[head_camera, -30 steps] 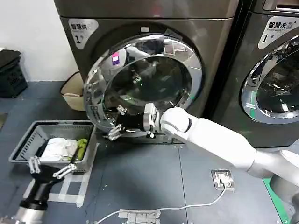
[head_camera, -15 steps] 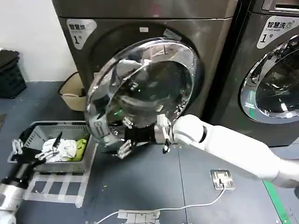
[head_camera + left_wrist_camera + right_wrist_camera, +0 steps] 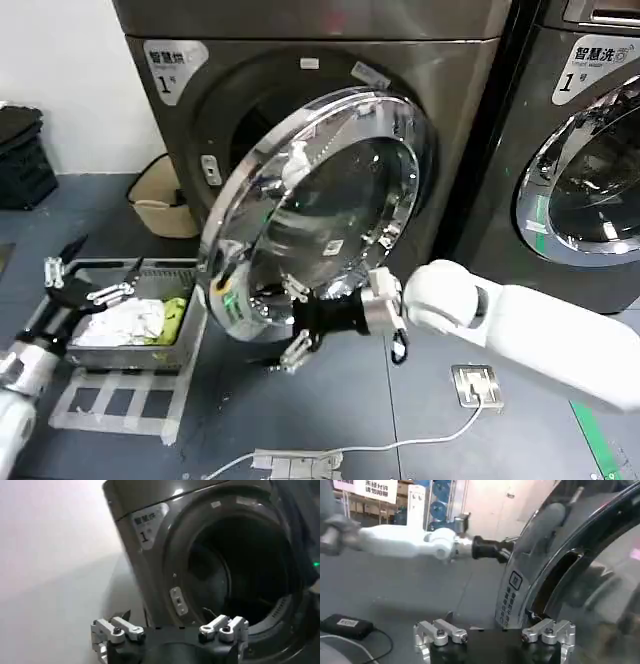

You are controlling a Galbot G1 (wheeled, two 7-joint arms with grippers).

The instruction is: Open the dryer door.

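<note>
Door (image 3: 320,210) on the left machine is off its latch and swung partway out. Drum mouth (image 3: 245,565) shows dark and uncovered in the left wrist view; latch plate (image 3: 211,170) on the front panel is exposed. Task judged well along: unlatched and roughly half open, with the rest of the swing toward the hinge side left to do.

Door hangs from its hinge on the side nearer the second machine (image 3: 590,150). Free edge stands out toward the robot and to its left. Chrome face points forward; the round panel has no true long axis, but it stands near upright, angled off the machine front.

Right tool (image 3: 297,325) sits low under the door's free lower edge, arm reaching in from the right. Fingers spread, closed on nothing. In the right wrist view the door rim and its sticker (image 3: 512,597) are just beyond the fingers; contact with the rim is likely, but I cannot confirm it from these angles.

Left tool (image 3: 85,280) hangs over the basket (image 3: 195,315) of laundry on the floor, well apart from the door. Fingers spread wide, empty. It is moving, rising forward toward the machine.

Next move, as judged: keep pushing the free edge outward and rightward until the door is fully open.
</note>
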